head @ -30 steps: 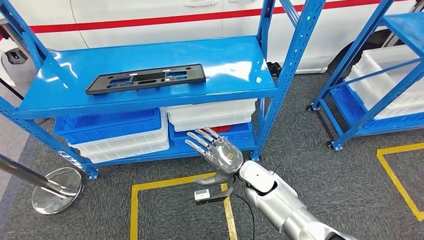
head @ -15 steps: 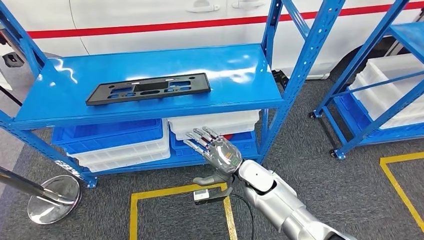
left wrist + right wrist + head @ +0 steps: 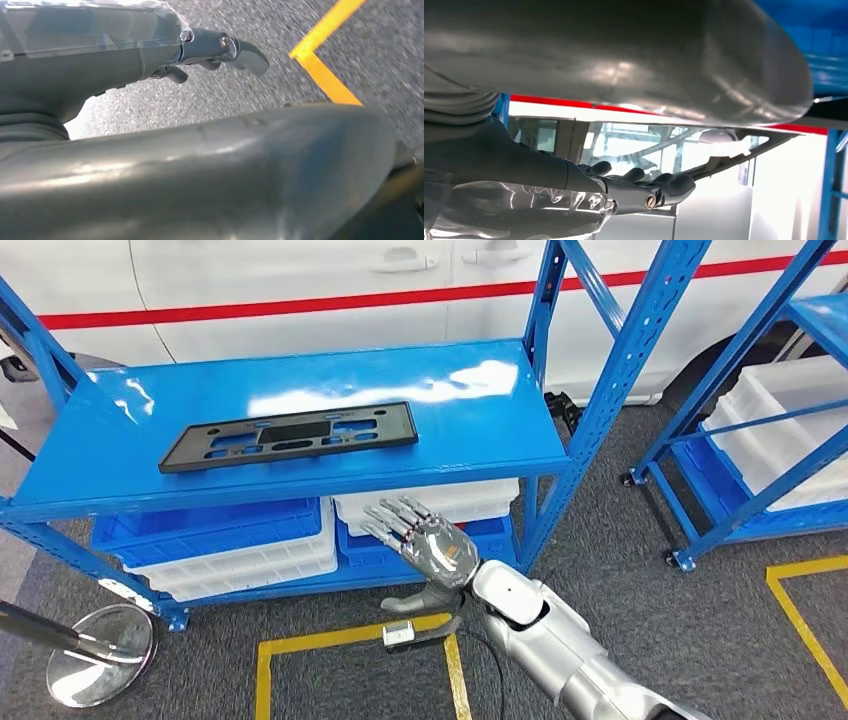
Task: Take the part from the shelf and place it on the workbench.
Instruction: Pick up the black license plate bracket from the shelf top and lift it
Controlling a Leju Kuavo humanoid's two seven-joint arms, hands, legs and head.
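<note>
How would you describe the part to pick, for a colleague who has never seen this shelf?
Look at the blue metal shelf rack in front of the white car. On its top shelf, left of middle, lies the part: a long, flat black plate with cut-outs. The bins below are blue or white.

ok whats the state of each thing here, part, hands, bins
black part: lying flat on the blue shelf, not held
right hand: raised below the shelf edge, fingers spread, holding nothing
left hand: hanging over the grey floor, fingers curled in, holding nothing
blue and white bins: stacked on the lower shelf level
</note>
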